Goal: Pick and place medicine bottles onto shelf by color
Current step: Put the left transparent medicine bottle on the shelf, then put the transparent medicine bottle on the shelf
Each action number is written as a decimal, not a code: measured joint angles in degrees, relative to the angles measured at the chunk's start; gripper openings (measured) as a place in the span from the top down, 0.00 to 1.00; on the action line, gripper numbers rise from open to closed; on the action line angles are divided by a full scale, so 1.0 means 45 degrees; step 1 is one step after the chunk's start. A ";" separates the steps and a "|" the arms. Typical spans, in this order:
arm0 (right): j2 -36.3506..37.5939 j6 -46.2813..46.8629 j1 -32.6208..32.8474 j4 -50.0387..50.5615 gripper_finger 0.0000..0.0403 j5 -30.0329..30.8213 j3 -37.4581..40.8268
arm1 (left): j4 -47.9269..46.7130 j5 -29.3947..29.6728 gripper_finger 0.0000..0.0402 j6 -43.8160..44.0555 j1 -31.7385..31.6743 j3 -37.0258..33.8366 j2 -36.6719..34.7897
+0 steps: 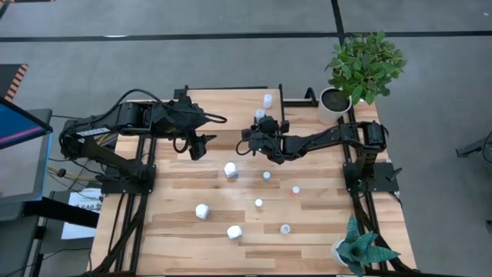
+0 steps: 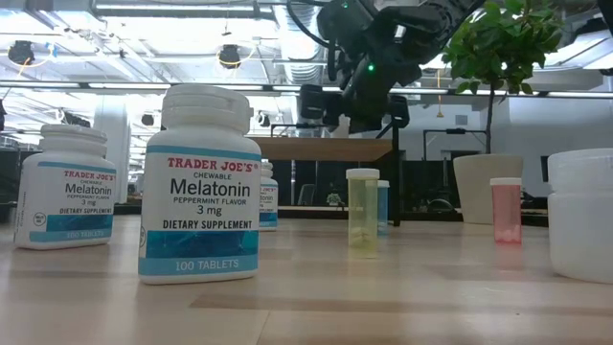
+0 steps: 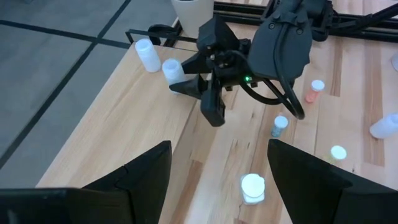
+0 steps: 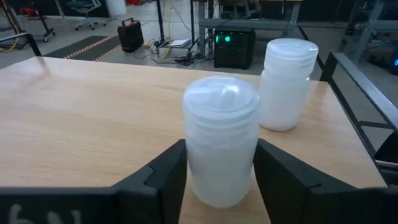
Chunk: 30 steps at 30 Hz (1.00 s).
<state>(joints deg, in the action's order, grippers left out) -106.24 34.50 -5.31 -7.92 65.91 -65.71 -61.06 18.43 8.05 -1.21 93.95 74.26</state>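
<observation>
Melatonin bottle: closest to the low camera, upright on the table, label facing out, not sorted yet.
Bottle in hand: a pale, frosted bottle stands upright on the shelf, near the shelf's front edge.
Neighbour: a second pale bottle already stands on the shelf just beside it, apart from it and not touching.
Right gripper: a finger sits against each side of the pale bottle with no gap showing, so I read it as holding the bottle.
Right arm pose: stretched from its base at the right edge of the table across to the shelf at the back, wrist low and level with the shelf top.
Left gripper: fingers spread wide and empty, hovering high near the shelf's front edge, with no bottle directly below.
Left arm pose: bent in from the left edge, wrist angled down and toward the right arm.
Still loose: a yellow vial, a pink vial and several white bottles are scattered over the table.
Risk, tipping: if the right arm pulls back before the fingers are clear, a finger could likely drag the bottle over or off the front edge.
Risk, knock-on: any sideways drift on the way out could bump the neighbour, since the two stand so close.
Risk, arms: the left gripper waits close by; reaching toward the shelf now could bring the arms together.
</observation>
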 joint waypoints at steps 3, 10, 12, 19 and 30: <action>0.0024 -0.0009 0.0096 0.0006 0.47 0.0000 0.0000 | 0.0000 -0.0003 0.37 0.0005 0.0000 0.0000 0.0000; 0.0225 -0.0150 0.0084 0.0082 0.45 0.0046 0.0015 | -0.0003 -0.0003 0.37 -0.0015 0.0001 0.0000 0.0000; 0.0333 -0.0467 0.0079 -0.0030 0.45 0.0156 0.0000 | -0.0016 -0.0003 0.37 -0.0015 0.0000 0.0000 0.0000; 0.1461 -0.1127 0.0153 -0.0024 0.45 0.0316 0.0005 | -0.0099 -0.0003 0.37 -0.0015 0.0003 0.0000 0.0000; 0.3980 -0.2774 0.1151 0.0102 0.45 -0.0029 0.0010 | -0.0132 -0.0008 0.37 -0.0019 0.0005 -0.0005 0.0000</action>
<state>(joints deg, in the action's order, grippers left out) -88.33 22.02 -0.12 -7.46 65.78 -65.67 -61.65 18.40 7.97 -1.19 93.93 74.26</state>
